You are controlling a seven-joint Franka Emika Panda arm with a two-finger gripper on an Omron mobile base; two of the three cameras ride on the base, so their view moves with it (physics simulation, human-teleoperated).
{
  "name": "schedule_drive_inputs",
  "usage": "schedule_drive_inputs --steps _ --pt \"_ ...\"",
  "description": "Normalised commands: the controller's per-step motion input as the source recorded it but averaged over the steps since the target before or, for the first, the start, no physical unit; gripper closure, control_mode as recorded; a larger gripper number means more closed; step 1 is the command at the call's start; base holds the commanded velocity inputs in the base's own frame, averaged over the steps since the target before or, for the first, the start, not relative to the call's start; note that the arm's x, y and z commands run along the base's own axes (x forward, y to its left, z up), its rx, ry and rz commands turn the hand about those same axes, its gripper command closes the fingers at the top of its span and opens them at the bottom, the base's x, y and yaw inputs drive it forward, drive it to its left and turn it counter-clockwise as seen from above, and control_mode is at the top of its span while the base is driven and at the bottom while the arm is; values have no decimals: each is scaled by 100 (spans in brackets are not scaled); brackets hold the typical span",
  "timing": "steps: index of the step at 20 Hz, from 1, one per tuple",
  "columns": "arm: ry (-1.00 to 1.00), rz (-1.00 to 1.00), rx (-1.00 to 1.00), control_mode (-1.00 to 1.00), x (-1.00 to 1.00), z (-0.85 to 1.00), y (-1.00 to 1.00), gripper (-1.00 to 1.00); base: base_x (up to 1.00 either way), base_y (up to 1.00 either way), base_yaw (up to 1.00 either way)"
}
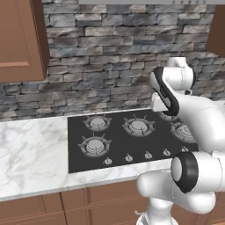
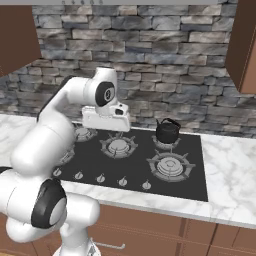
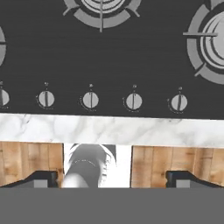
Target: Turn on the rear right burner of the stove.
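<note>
The stove (image 2: 135,162) is a black glass cooktop set in the marble counter, with grey burners under pronged grates. A black kettle (image 2: 167,131) stands on its rear right burner (image 2: 165,144). A row of small knobs (image 3: 90,100) runs along the stove's (image 3: 131,57) front edge, the rightmost knob (image 3: 178,103) among them. My gripper (image 2: 107,128) hangs in line with the middle of the cooktop and points down. In the hand view the gripper (image 3: 113,179) is open, its fingertips (image 3: 41,178) wide apart with nothing between them, over the counter's front edge.
White marble counter (image 1: 30,154) extends to the left and counter (image 2: 230,165) to the right of the stove (image 1: 118,140). A stone wall (image 1: 110,57) stands behind it, wooden cabinets (image 1: 19,39) hang above at both sides, and wooden drawers (image 3: 26,162) lie below.
</note>
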Motion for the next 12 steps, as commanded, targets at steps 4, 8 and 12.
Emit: schedule_drive_inputs --steps 4,8,12 --pt "19 0 -1 -100 -33 -77 -14 -100 0 0 0" --pt "9 0 0 -100 1 -61 -5 -100 0 0 0" --pt "0 0 0 -100 24 -47 -17 -100 0 0 0"
